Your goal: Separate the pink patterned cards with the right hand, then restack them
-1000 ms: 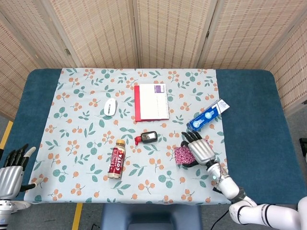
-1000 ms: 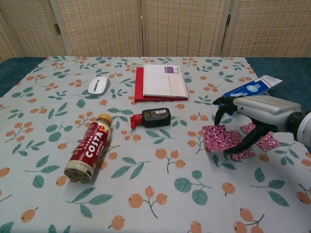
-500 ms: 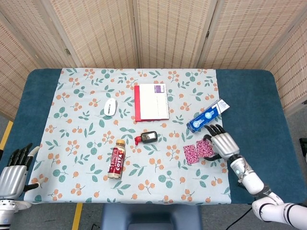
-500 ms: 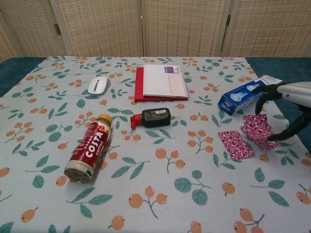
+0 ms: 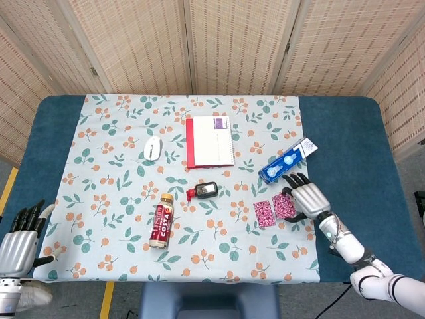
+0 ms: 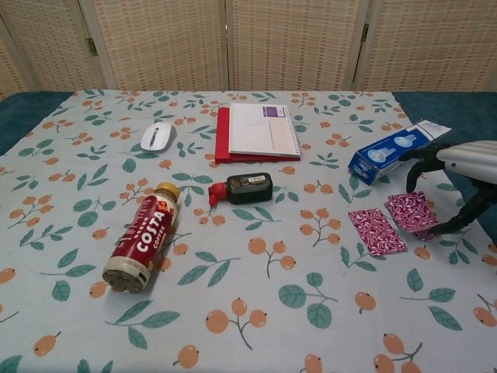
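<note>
Three pink patterned cards, one alone and two stacked beside it, lie face up on the floral cloth at the right. The left card (image 5: 264, 212) (image 6: 377, 231) lies free. The right pair (image 5: 284, 206) (image 6: 413, 212) sits under my right hand (image 5: 307, 198) (image 6: 460, 172), whose spread dark fingertips (image 6: 410, 185) touch its edges. In the chest view a small gap shows between the lone card and the pair. My left hand (image 5: 17, 243) hangs off the table's front left corner, fingers apart and holding nothing.
A blue box (image 5: 287, 159) (image 6: 392, 151) lies just behind the right hand. A black and red device (image 6: 242, 188), a Costa coffee bottle (image 6: 141, 237), a red-backed notebook (image 6: 260, 132) and a white mouse (image 6: 157, 135) lie further left.
My right hand has moved right, away from the overlapped cards, dragging one card with it. One card now lies on top of another, the third apart. The left hand has barely moved.
</note>
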Action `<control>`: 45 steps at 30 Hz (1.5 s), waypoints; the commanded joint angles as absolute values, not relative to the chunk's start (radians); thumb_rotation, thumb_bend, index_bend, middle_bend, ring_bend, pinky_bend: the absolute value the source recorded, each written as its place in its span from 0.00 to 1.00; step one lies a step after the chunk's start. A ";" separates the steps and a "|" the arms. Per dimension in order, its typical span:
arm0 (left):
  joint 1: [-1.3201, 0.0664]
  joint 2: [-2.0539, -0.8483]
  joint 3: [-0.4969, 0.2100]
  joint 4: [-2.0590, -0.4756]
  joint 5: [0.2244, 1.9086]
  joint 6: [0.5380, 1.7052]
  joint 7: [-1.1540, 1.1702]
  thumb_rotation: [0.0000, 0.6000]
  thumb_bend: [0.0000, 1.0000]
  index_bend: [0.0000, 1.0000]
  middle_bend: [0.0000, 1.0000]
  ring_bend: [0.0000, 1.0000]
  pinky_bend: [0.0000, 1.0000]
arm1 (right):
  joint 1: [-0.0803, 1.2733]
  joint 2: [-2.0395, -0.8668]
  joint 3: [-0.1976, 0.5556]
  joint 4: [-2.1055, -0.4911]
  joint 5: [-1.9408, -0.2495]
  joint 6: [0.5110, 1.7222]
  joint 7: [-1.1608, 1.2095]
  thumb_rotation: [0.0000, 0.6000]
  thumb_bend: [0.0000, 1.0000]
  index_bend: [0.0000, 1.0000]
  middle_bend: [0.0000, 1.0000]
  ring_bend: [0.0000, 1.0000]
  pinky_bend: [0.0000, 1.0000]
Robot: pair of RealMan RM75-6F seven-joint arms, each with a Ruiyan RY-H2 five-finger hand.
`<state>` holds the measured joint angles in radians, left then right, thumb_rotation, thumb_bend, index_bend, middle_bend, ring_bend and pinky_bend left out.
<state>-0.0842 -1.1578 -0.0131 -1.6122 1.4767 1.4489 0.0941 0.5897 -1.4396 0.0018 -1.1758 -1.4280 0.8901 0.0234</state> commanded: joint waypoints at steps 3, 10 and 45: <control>-0.081 -1.158 -0.017 -1.615 1.467 1.453 0.105 1.00 0.22 0.12 0.01 0.08 0.00 | 0.590 -1.452 -0.001 -1.147 -1.440 0.891 0.048 0.74 0.18 0.31 0.08 0.00 0.00; -0.080 -1.157 -0.016 -1.626 1.473 1.458 0.117 1.00 0.22 0.12 0.01 0.08 0.00 | 0.594 -1.463 -0.003 -1.125 -1.454 0.889 0.061 0.74 0.18 0.27 0.07 0.00 0.00; -0.071 -1.156 -0.014 -1.625 1.475 1.464 0.109 1.00 0.22 0.12 0.01 0.09 0.00 | 0.569 -1.416 -0.018 -1.266 -1.487 0.929 0.027 0.74 0.18 0.17 0.07 0.00 0.00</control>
<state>-0.0704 -1.1554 -0.0143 -1.6259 1.4744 1.4647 0.1100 0.5728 -1.4358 -0.0129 -1.2142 -1.4760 0.9166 0.0501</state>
